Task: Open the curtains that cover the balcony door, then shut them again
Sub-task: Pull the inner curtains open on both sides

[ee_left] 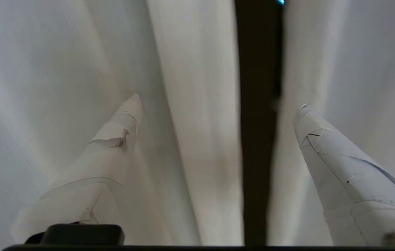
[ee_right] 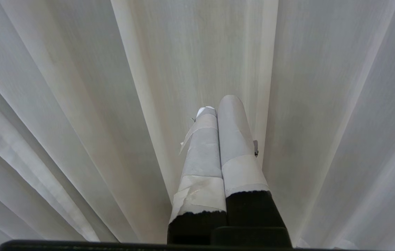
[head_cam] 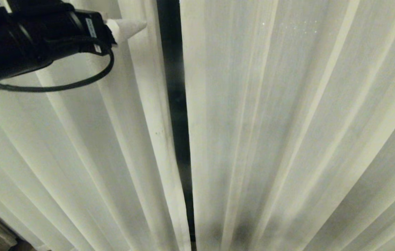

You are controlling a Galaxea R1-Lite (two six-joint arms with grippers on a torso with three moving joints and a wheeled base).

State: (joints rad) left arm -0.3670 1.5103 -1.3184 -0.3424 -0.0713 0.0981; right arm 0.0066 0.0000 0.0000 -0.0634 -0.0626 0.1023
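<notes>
Curtains [head_cam: 288, 122], pleats vertical, floor-length.

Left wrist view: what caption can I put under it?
Open left gripper faces the dark gap of the balcony door between two cream curtains.

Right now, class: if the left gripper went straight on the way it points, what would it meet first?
Probably the left curtain: the open left gripper points at its inner edge, beside the dark gap. How far off the fabric is cannot be told.
</notes>
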